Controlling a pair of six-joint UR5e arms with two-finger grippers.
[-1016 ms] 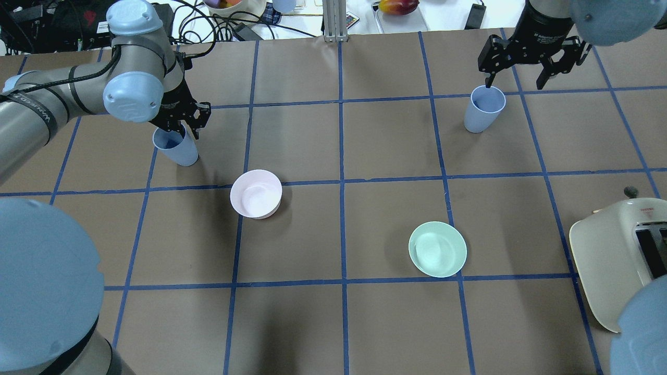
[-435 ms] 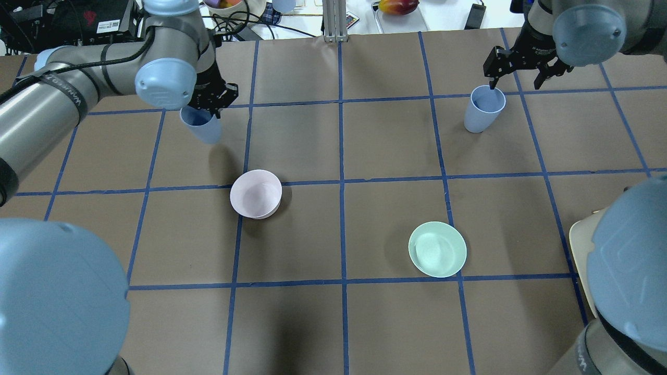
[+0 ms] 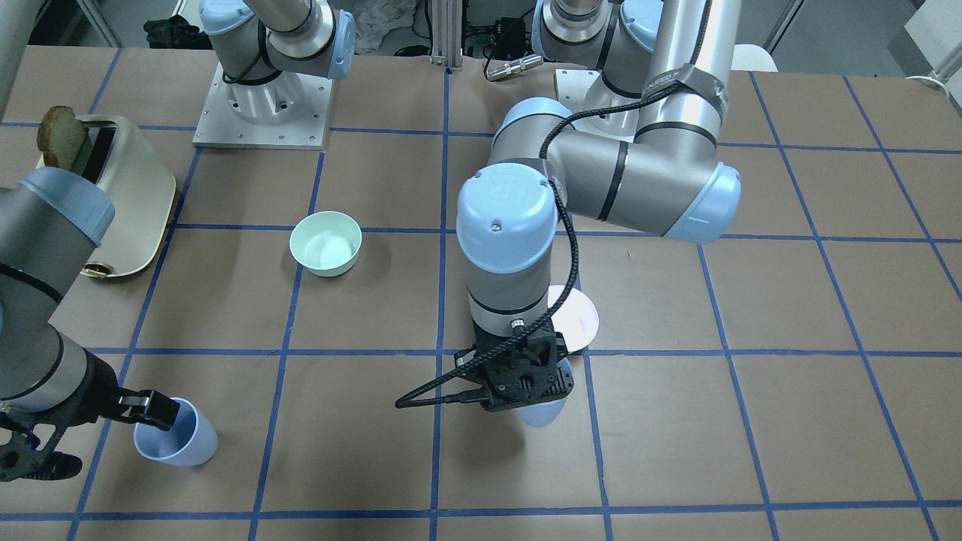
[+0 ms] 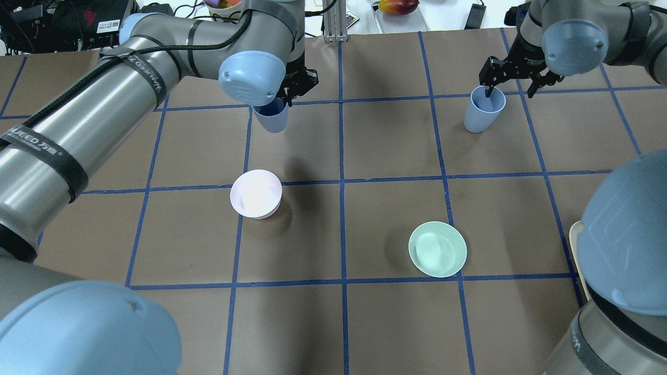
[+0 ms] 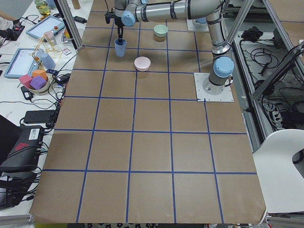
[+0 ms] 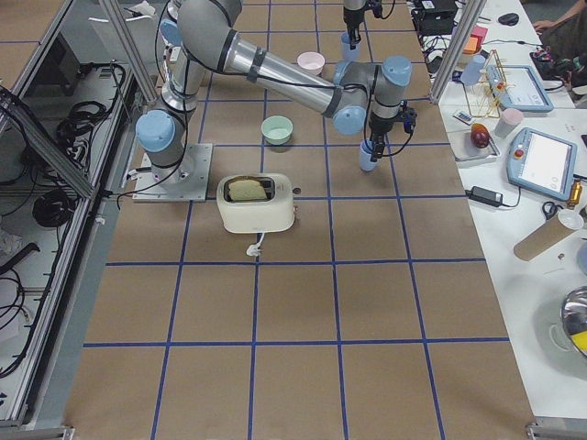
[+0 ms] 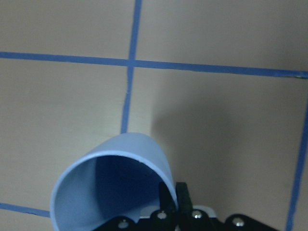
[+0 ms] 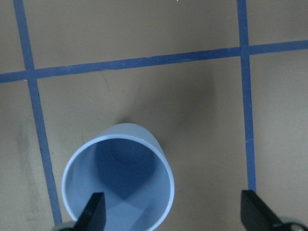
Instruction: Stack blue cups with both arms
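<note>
While the left pincer (image 7: 171, 195) pinches the rim of the lifted blue cup (image 4: 272, 119), carrying it clear of the counter (image 4: 365, 156) beyond the pale pink bowl (image 4: 256, 194), the right pincer (image 4: 510, 92) hangs spread at the standing blue cup (image 4: 480, 117); one finger (image 8: 95, 211) hovers above its mouth, the other outside; the cups are well apart.

A blue cup (image 8: 118, 178) is standing upright in the lower left of the frame, its open mouth facing the camera. The right claw (image 8: 175, 216) is gaping wide: one finger (image 8: 95, 211) is showing over the cup's mouth, while the other is sitting at the lower right, well apart from it. Blue tape lines (image 8: 144, 60) are crossing the brown desk (image 8: 144, 29).
</note>
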